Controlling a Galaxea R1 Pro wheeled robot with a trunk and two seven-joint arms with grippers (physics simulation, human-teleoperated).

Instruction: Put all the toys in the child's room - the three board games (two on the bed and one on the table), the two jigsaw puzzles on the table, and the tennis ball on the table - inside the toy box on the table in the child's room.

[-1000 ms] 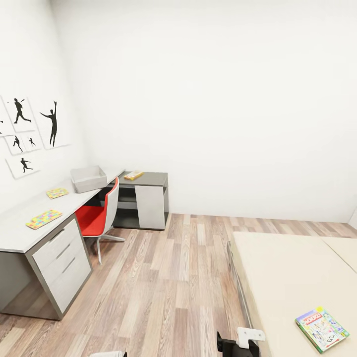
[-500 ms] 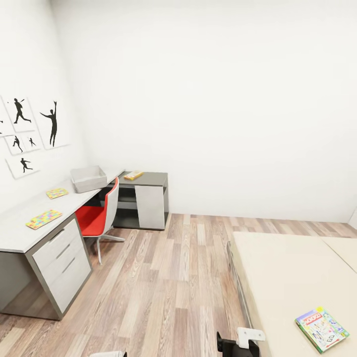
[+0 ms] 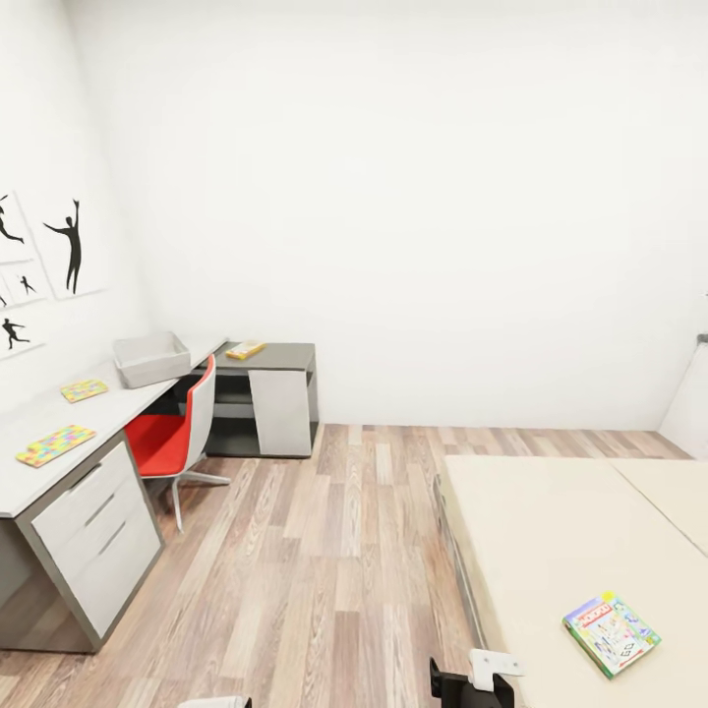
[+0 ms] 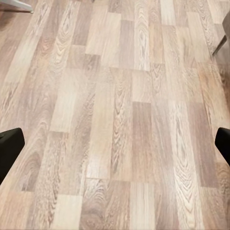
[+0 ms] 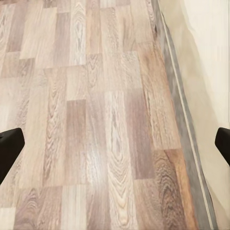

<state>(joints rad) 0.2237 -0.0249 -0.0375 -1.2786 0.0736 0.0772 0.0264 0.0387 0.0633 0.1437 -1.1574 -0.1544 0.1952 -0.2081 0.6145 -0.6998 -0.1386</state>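
View has panned right since a second ago: board game point(image 3: 610, 633) on bed point(image 3: 551, 551) more central. Both hands wide open, empty, over floor point(image 4: 115, 115).

Both arms hang low, pointing down at the floor. The left gripper point(image 4: 115, 148) is spread wide — its two dark fingertips point(image 4: 9, 148) sit at opposite edges of the left wrist view, nothing between them. The right gripper point(image 5: 115, 146) is spread just as wide and empty. In the head view, a dark-and-white piece of the right arm point(image 3: 477, 677) pokes up at the bottom edge.
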